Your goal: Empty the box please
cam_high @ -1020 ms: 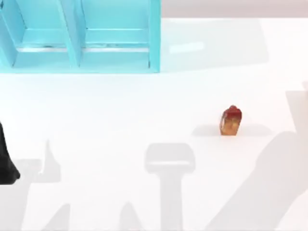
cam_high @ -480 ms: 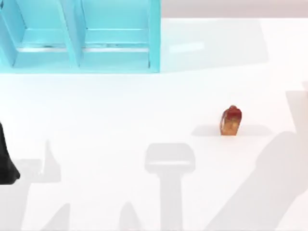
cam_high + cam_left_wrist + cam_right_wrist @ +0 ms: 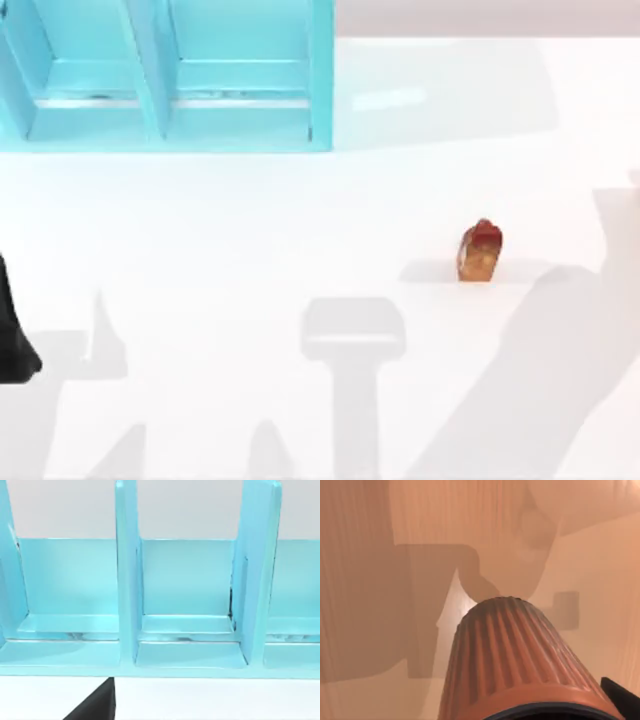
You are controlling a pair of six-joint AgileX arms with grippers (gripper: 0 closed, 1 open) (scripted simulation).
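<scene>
Standing by the bench (image 3: pixel 230 240), I see the blue box (image 3: pixel 170 75) far left with visibly empty compartments, a small red-orange object (image 3: pixel 480 250) right of centre, the ribbed orange thing (image 3: pixel 515 655) close under the right wrist, pincer states untellable; next, I judge, setting it down

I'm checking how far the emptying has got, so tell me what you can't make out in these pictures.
- Blue box, top view: cut off by the top and left edges; the rest of its compartments are unseen.
- Left arm, top view: cut by the left edge; its claw state cannot be told.
- Ribbed orange object, right wrist view: its lower end is cut off by the frame edge.
- Small red-orange item on the table: too small to identify.
</scene>
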